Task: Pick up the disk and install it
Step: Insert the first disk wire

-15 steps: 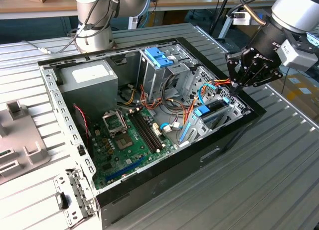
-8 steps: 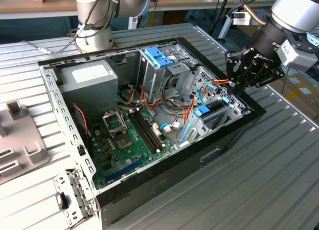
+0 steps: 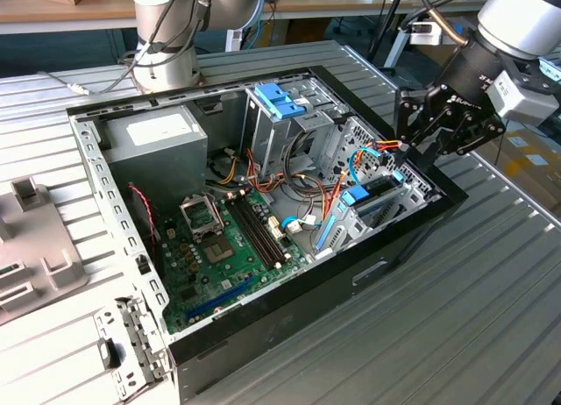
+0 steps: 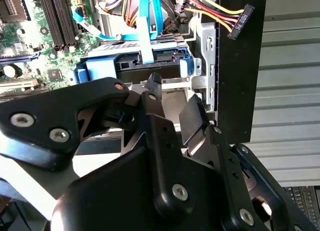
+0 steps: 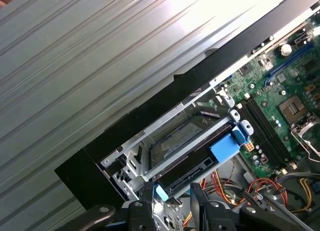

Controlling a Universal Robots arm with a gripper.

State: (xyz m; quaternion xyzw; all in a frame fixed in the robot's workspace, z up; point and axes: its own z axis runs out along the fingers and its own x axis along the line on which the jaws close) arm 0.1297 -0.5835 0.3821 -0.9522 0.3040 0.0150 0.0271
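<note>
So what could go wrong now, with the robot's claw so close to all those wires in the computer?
The gripper hangs right at the case's corner, over the disk sitting in its metal bay. Loose orange and blue cables cross just beside it, so a finger might snag or tug one. The black case wall is very near too, so the claw could bump it. And if the disk sits crooked in the bay, pushing might jam it.

We see the gripper (image 3: 412, 146) hovering over the open case's black wall (image 3: 438, 214), where orange and blue cables (image 3: 372, 151) crowd the bay holding the disk (image 5: 200, 158). The ribbed table (image 3: 473, 317) outside the case offers us open room.
</note>
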